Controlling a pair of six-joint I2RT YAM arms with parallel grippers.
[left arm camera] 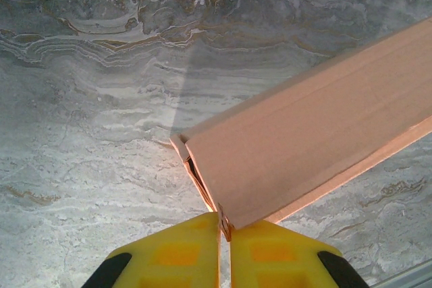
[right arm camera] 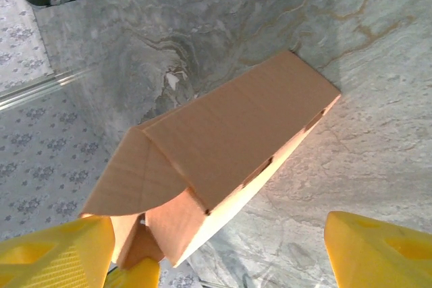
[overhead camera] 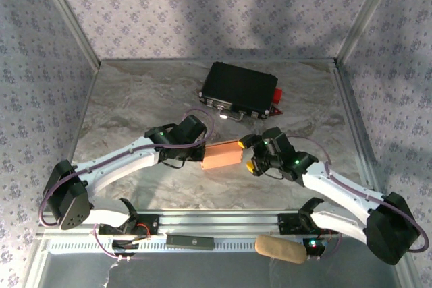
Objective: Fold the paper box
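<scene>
From above, the paper box lies mid-table, with the black case at its 12 o'clock. The left gripper meets the box's 9 o'clock end and the right gripper stands at its 3 o'clock end.

In the left wrist view, the left gripper is pinched tight on the box – on a thin edge at its near corner.

In the right wrist view, the right gripper has its yellow fingers spread wide either side of the box, whose rounded flap points to 7 o'clock.
</scene>
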